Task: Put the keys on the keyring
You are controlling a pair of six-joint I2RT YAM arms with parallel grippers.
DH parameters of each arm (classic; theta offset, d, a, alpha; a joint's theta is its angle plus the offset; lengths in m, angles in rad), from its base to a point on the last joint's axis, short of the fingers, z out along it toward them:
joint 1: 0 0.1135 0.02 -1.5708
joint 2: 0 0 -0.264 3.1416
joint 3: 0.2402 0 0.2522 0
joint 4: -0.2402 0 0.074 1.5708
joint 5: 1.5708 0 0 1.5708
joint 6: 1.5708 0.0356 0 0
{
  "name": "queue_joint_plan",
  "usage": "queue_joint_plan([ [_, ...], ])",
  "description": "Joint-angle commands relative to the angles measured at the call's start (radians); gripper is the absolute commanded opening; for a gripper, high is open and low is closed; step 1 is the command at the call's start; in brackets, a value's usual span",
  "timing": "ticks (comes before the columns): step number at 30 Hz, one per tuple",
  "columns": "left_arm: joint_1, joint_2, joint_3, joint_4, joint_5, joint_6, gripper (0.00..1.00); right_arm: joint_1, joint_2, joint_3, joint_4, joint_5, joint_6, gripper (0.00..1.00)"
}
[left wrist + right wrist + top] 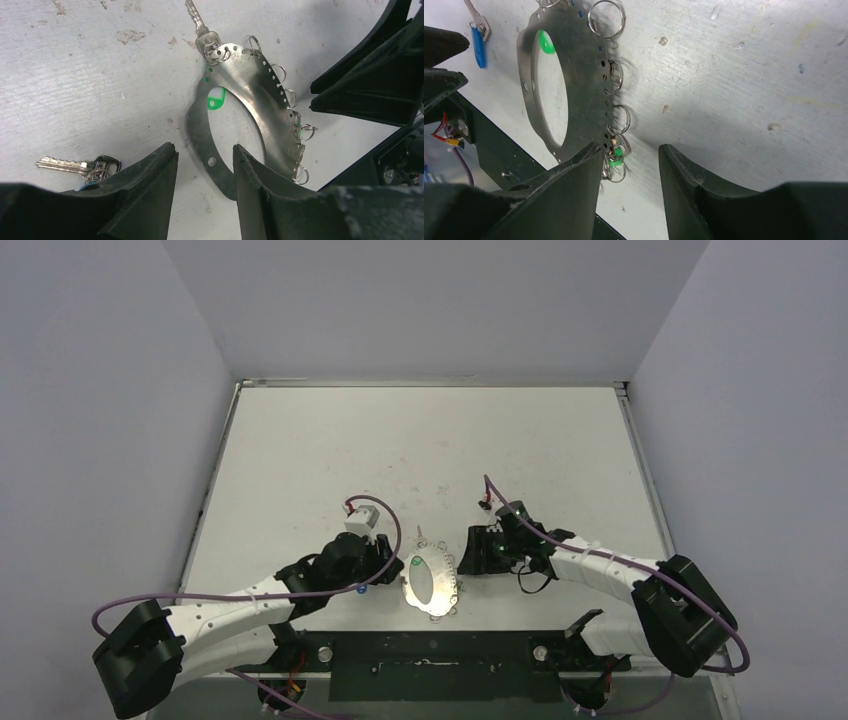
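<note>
At the table's (420, 440) near edge, the keyring (260, 100) lies between two low-stretched arms. The left gripper (204, 150) gapes astride its rim, gripping nothing. The right gripper (630, 147) gapes empty beside it. The keyring's stamped lettering is unreadable. One key (75, 165) lies nearby.

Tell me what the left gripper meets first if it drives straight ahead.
The keyring: its flat near band lies just ahead of the open left gripper, in line with the gap. Height above it is unclear, so this is only probable.
</note>
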Motion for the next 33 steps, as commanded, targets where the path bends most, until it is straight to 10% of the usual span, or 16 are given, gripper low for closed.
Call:
queue_joint_plan([
  [1, -0.006, 0.030, 0.044, 0.067, 0.049, 0.078, 0.43, -0.007, 0.074, 0.027, 0.094, -0.059, 0.065, 0.44],
  [18, -0.038, 0.045, 0.089, 0.137, 0.072, 0.280, 0.43, -0.007, 0.100, 0.071, 0.195, -0.109, 0.208, 0.16],
  [33, -0.094, 0.185, 0.180, 0.187, 0.037, 0.327, 0.45, -0.056, 0.047, 0.099, 0.031, -0.051, 0.083, 0.31],
])
